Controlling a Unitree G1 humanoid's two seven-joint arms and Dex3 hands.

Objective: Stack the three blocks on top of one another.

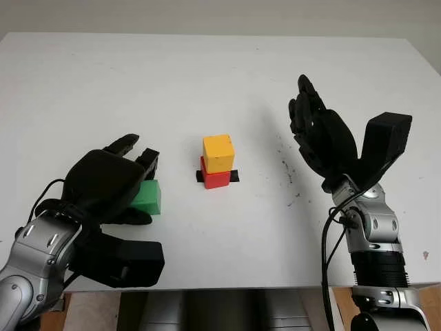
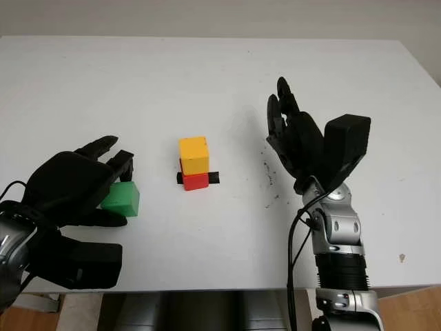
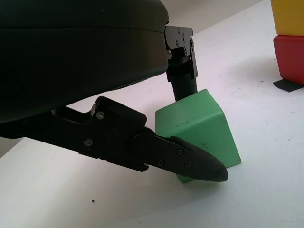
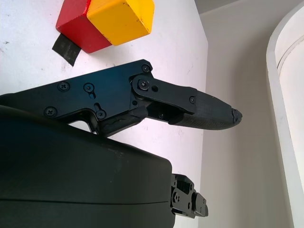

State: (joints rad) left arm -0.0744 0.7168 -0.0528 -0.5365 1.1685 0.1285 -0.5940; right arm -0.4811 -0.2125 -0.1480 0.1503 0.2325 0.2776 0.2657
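A yellow block [image 1: 218,152] sits on a red block [image 1: 216,179] at the table's middle, over a strip of black tape [image 1: 235,176]. To their left, a green block [image 1: 151,198] stands on the table. My left hand [image 1: 145,188] is partly open around the green block. In the left wrist view one finger [image 3: 183,71] is at the green block's [image 3: 199,123] far side and the thumb [image 3: 190,161] crosses its near face. My right hand [image 1: 324,134] is open and held up above the table, to the right of the two-block stack.
The white table [image 1: 207,83] stretches wide behind the blocks. Small dark specks [image 1: 286,169] mark its surface between the stack and my right hand. The table's front edge [image 1: 241,284] runs beneath both forearms.
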